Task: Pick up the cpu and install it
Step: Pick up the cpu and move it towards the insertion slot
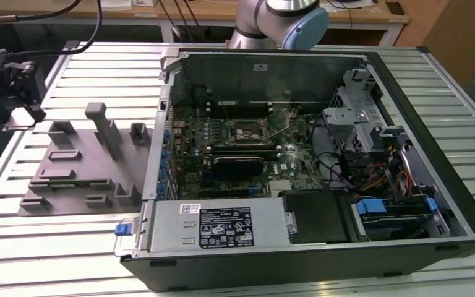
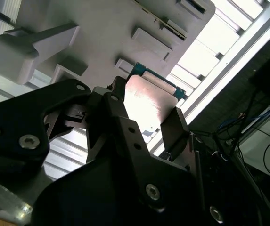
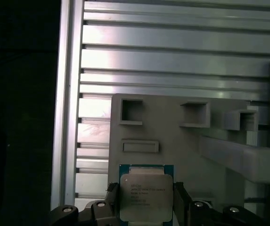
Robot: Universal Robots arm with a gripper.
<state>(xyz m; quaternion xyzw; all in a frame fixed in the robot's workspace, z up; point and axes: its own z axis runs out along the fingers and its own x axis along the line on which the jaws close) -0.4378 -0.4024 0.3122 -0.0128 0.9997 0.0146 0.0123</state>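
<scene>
Your pincer [image 3: 145,207] is closed narrow on the cpu [image 3: 143,194], with one black finger [image 3: 112,203] against each opposite edge in both wrist views. You will note the cpu's metal face is turned to the first wrist camera, over the edge of the grey fixture plate [image 3: 172,141] and just beside its shallow rectangular pocket [image 3: 140,146]. The cpu hangs clear above the plate. Around the plate lies the slatted table [image 3: 172,61]. The open computer case [image 1: 320,154] stands beside the plate, to the exterior view's right.
</scene>
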